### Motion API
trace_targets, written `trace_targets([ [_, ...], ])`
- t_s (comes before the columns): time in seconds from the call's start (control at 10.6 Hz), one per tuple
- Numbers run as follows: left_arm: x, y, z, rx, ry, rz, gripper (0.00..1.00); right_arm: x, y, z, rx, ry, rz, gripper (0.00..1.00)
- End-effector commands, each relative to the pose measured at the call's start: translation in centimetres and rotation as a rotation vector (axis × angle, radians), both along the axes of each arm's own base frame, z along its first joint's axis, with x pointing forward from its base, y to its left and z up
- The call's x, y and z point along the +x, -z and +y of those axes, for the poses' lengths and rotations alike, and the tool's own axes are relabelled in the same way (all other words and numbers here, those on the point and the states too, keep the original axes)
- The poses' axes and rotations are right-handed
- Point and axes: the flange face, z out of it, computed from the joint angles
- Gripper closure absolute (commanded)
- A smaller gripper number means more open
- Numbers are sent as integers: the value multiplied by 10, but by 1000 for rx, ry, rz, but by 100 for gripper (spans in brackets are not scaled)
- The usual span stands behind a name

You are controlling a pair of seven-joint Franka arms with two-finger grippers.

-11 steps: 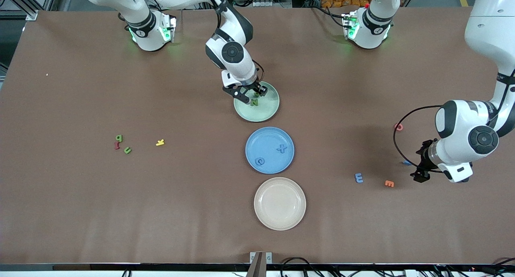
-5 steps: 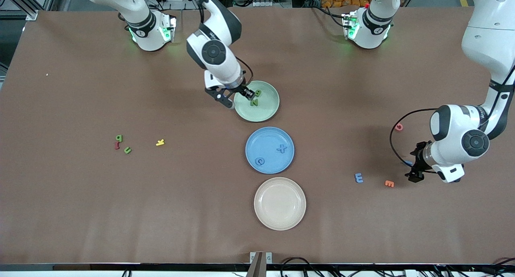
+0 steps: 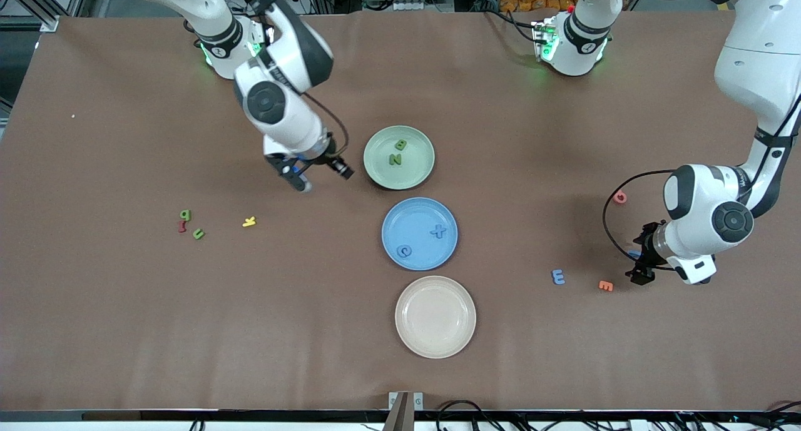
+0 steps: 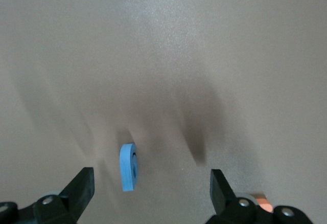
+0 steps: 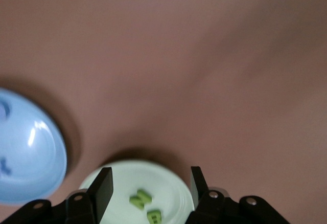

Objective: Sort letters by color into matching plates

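Note:
The pale green plate (image 3: 413, 171) holds two green letters (image 3: 398, 152). In the blue plate (image 3: 416, 215) lie two blue letters (image 3: 438, 231). My right gripper (image 3: 310, 177) hangs open and empty over bare table beside the green plate, toward the right arm's end; its wrist view shows the green plate (image 5: 168, 178) between the fingers. Two more green letters (image 3: 185, 214) (image 3: 198, 234) lie toward the right arm's end. My left gripper (image 4: 150, 188) is open around a blue letter (image 4: 128, 166) standing on edge, apart from both fingers. Another blue letter (image 3: 557, 276) lies nearby.
A beige plate (image 3: 435, 349) sits nearest the front camera. A red letter (image 3: 181, 226) and a yellow letter (image 3: 249, 221) lie by the loose green ones. An orange letter (image 3: 605, 286) and a red letter (image 3: 619, 197) lie near the left gripper (image 3: 641, 262).
My right gripper left the green plate and swung toward the right arm's end, its fingers widening; a green letter stays in the plate. The left gripper shifted slightly by the blue letter.

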Motion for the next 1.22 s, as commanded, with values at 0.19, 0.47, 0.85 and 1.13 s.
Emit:
trace_targets([
  [0.19,-2,11,3,4,-11,-27,0,60,2,-140,-24,234,24,2],
  [0.47,-7,15,11,6,-10,-33,0,79,19,-220,-26,224,25,0],
  [0.85,-15,18,22,9,-31,-34,100,95,33,-276,-57,198,-57,0],
  [1.13,-18,17,32,9,-44,-33,100,94,56,-289,-69,218,-55,0],
])
